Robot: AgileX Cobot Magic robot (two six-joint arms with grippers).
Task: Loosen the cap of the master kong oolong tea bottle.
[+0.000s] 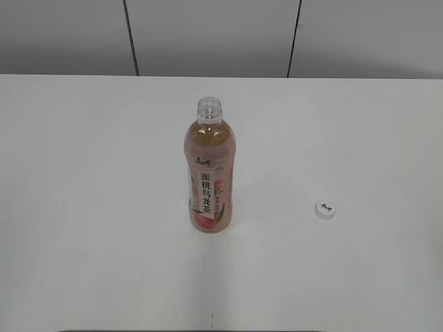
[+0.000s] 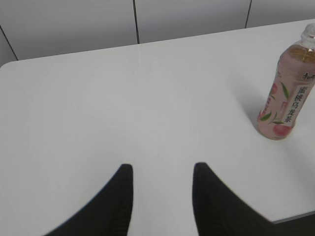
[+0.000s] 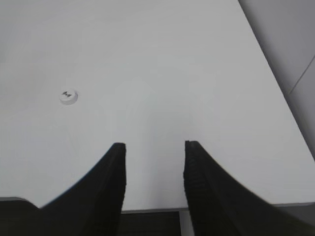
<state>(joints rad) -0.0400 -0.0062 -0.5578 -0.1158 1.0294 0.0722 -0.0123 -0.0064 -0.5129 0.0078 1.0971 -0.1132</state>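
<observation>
Bottle (image 1: 210,169) stands upright mid-surface (image 1: 83,207), long axis vertical, neck bare. Cap (image 1: 324,209) is already off, lying flat on the surface well to the bottle's right. Left end effector (image 2: 160,172) released, empty; bottle ahead and to its right. Right end effector (image 3: 153,150) released, empty; cap ahead-left, so right arm looks nearer the cap. Task looks done.
</observation>
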